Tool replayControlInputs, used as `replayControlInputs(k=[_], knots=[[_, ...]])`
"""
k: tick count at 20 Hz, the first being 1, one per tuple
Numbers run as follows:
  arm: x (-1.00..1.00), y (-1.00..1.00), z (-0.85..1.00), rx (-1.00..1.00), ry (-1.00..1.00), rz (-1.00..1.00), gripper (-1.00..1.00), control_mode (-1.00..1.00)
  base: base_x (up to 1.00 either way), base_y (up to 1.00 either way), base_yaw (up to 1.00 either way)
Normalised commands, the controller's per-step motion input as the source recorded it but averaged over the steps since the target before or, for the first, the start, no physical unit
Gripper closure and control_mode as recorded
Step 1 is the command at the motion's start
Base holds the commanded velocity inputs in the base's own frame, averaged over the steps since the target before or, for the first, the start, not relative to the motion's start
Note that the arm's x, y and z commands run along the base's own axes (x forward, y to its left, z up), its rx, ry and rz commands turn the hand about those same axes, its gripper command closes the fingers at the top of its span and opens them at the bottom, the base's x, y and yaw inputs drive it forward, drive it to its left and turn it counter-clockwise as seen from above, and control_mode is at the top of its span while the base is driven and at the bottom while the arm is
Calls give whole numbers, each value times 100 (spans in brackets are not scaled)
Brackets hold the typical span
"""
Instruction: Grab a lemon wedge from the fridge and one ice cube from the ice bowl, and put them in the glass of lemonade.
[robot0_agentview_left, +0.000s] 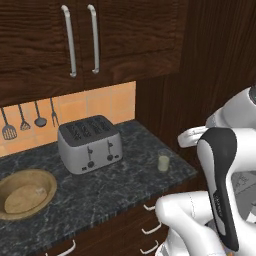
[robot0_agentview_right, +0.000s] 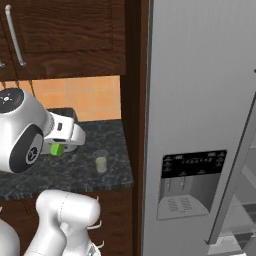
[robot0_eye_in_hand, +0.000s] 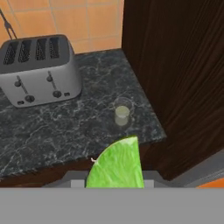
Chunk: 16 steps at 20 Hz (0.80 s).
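Hand view: fingers clamped on lemon wedge
Glass of lemonade lies ahead of them; centre above its rim before releasing.

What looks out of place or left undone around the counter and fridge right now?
One fridge door hangs open at the right, shelves showing behind it. Otherwise the counter looks tidy: toaster and glass of lemonade upright, nothing spilled. The hand is shut on a green wedge.

Dark marble counter with toaster, glass of lemonade, wooden bowl
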Motion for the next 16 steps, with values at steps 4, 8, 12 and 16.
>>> replayControlInputs(k=[4,8,12,16], knots=[[3,1,0,0,3,0,100,-100,0,0,0],[57,44,0,-12,27,-11,100,-100,0,0,0],[82,9,-42,-2,13,-6,100,-100,0,0,0],[86,0,-100,2,5,-8,100,-100,0,0,0]])
